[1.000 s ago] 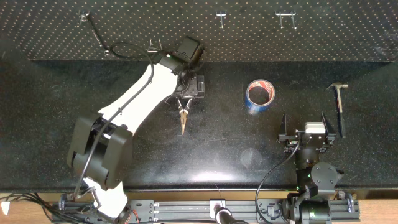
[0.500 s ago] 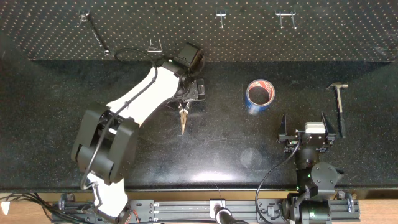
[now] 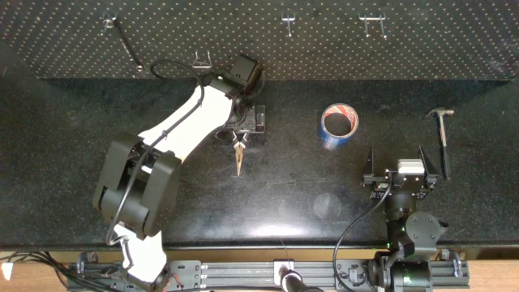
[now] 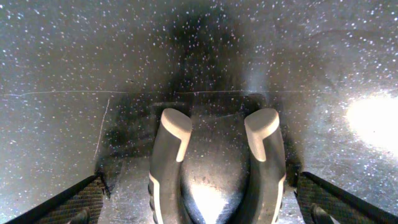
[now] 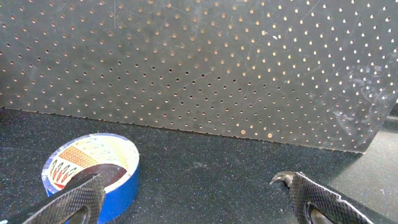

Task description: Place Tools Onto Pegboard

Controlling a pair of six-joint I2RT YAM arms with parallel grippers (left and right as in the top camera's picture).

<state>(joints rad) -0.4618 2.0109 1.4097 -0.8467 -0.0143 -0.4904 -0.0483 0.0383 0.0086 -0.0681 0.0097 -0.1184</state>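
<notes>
Black speckled worktop (image 3: 284, 191), with a pegboard (image 3: 454, 49) along its back edge.

Top view: pliers (image 3: 239, 162) lie left of the worktop's middle. Their long axis runs back to front, nose toward the front edge, handles toward the pegboard. Left gripper (image 3: 241, 132) sits over the handle end. Tape roll (image 3: 332, 138) lies flat right of the middle. Hammer (image 3: 443, 139) lies near the right edge, head toward the pegboard, handle toward the front edge. Wrench (image 3: 126, 40) hangs on the pegboard toward the back left corner. Right gripper (image 3: 397, 166) is near the front right, fingers spread wide with nothing between them.

Left wrist view: left gripper (image 4: 199, 186) is spread wide, its fingers straddling the two pale pliers (image 4: 171, 149) handles. A gap shows on each side and neither finger touches a handle.

Right wrist view: right gripper (image 5: 196, 199) is wide and empty. The tape roll (image 5: 121, 183) is near one finger, and the pegboard (image 5: 199, 68) stands upright behind.
</notes>
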